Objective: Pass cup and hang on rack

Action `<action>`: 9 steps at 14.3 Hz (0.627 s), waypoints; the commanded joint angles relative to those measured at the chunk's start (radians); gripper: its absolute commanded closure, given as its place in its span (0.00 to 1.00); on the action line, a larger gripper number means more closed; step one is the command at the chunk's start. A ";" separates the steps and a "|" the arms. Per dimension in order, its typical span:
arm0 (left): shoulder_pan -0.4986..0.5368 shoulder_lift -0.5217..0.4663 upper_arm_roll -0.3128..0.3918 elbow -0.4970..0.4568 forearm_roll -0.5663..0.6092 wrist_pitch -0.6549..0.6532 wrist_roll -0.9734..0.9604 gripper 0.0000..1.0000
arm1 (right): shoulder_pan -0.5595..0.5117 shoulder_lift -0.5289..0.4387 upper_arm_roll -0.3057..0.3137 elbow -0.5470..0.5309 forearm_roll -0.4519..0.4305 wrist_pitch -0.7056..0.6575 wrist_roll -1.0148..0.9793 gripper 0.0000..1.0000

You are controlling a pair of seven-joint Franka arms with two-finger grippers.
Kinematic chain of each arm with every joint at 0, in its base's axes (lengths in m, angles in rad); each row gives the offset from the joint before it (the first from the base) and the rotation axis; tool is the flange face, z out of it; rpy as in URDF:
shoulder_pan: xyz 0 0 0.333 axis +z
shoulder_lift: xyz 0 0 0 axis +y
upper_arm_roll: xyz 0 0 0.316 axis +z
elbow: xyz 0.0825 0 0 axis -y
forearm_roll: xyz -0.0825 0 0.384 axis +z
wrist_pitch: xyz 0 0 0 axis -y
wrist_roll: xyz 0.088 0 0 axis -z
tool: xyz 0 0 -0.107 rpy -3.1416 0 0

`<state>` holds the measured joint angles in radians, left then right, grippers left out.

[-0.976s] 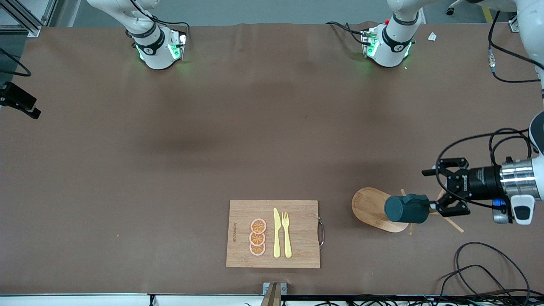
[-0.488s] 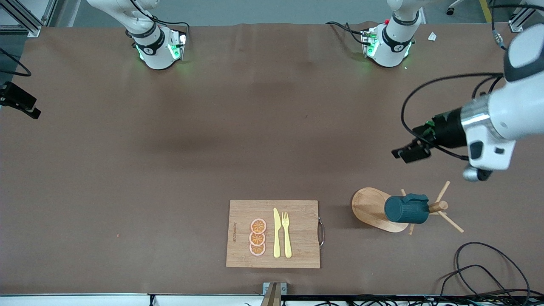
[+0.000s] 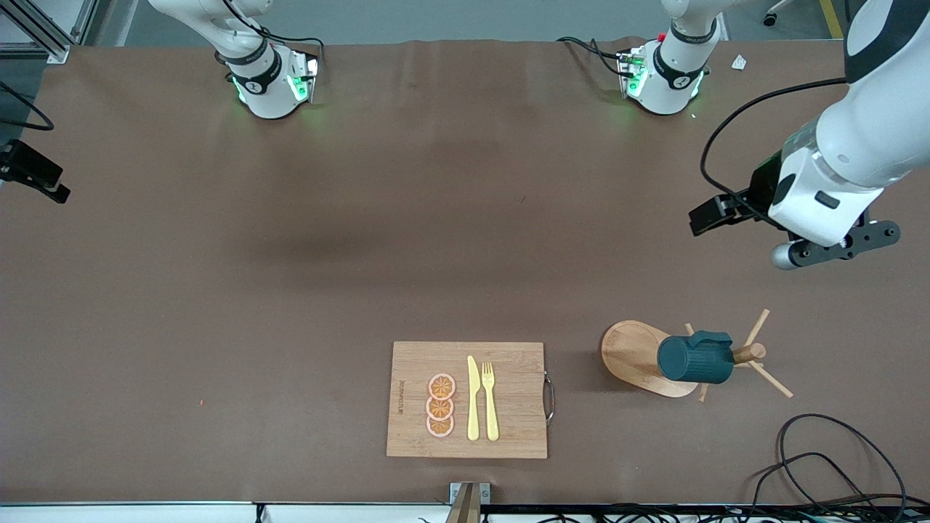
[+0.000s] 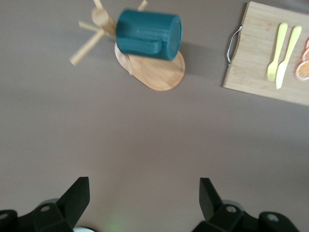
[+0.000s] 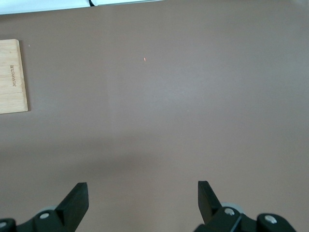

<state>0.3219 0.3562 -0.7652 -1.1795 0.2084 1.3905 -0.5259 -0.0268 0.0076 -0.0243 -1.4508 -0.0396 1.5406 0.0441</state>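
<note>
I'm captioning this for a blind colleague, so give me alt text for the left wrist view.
A dark teal cup hangs on a wooden rack on a brown table, beside a cutting board holding a yellow fork and knife. The left pincer is open and empty above bare table.

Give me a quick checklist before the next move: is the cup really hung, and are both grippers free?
1. Cup hanging on the rack: ok, off the table.
2. Left gripper empty and open: ok, over bare table, apart from the cup.
3. Right gripper empty and open: ok, over bare table; its arm waits.
4. Rack upright: ok, base flat.
5. Cutting board with knife and fork apart from the rack: ok.
6. Cup's handle fully over a peg: cannot tell.
</note>
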 commanded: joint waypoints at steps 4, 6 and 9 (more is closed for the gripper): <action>0.028 -0.026 0.006 -0.016 0.037 -0.013 0.218 0.00 | 0.005 0.002 0.000 0.001 -0.019 0.019 -0.093 0.00; 0.016 -0.066 0.027 -0.019 0.039 -0.011 0.221 0.00 | 0.004 0.000 0.000 -0.028 -0.019 0.032 -0.093 0.00; -0.119 -0.126 0.289 -0.023 -0.061 -0.011 0.294 0.00 | 0.005 -0.029 -0.002 -0.079 -0.020 0.053 -0.092 0.00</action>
<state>0.2745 0.3058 -0.6395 -1.1799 0.2134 1.3881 -0.3051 -0.0268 0.0084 -0.0242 -1.4840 -0.0396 1.5741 -0.0353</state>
